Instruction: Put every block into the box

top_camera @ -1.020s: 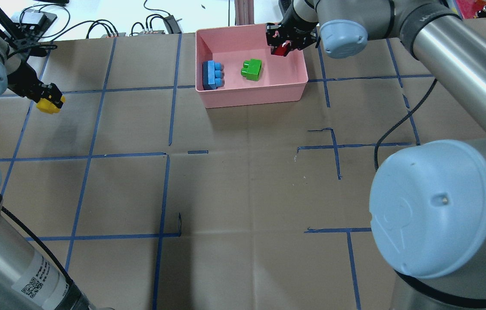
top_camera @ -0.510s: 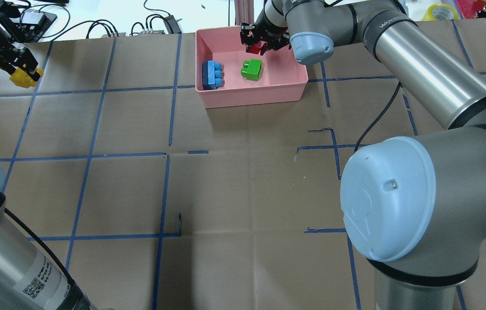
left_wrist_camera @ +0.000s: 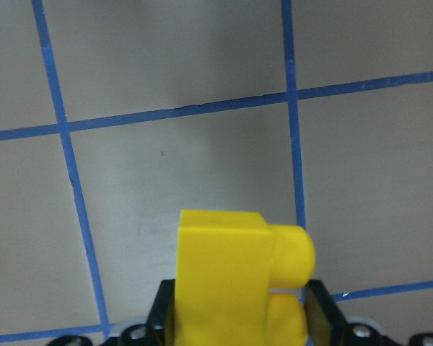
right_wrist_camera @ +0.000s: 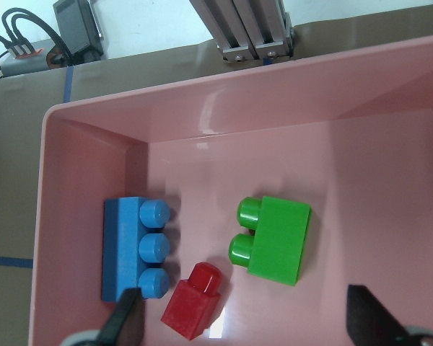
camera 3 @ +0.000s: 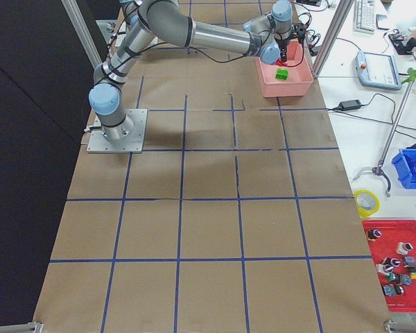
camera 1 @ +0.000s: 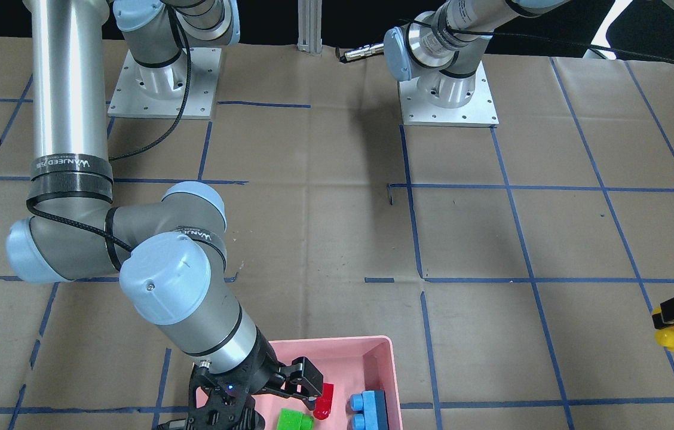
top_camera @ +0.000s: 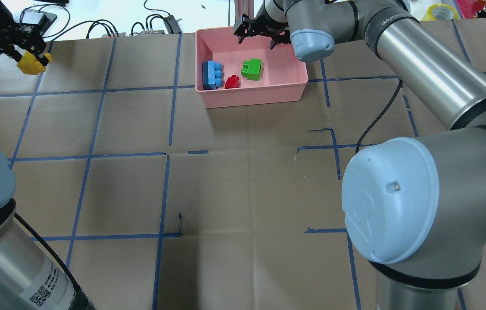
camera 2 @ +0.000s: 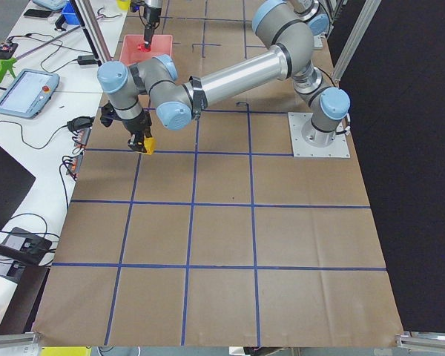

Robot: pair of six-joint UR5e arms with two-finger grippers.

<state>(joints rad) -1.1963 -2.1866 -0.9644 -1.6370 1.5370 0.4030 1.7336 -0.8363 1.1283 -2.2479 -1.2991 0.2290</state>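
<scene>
The pink box (top_camera: 251, 97) stands at the table's far middle. In it lie the blue brick (top_camera: 213, 74), the green brick (top_camera: 252, 69) and the red brick (top_camera: 232, 82), which is between them near the front wall. My right gripper (top_camera: 257, 37) is open and empty above the box's far edge. In the right wrist view its fingers (right_wrist_camera: 126, 324) straddle the red brick (right_wrist_camera: 195, 301) from above. My left gripper (top_camera: 32, 59) is shut on the yellow brick (top_camera: 29, 65) and holds it above the table's far left; the brick also shows in the left wrist view (left_wrist_camera: 234, 281).
Cables and small devices (top_camera: 32, 19) lie beyond the table's far edge, and an aluminium post (top_camera: 243, 13) stands right behind the box. My right arm's large elbow (top_camera: 389, 193) hangs over the near right. Blue tape lines grid the brown table (top_camera: 225, 193).
My right gripper has opened and let the red brick drop into the box. My left gripper has carried the yellow brick farther from the robot.
</scene>
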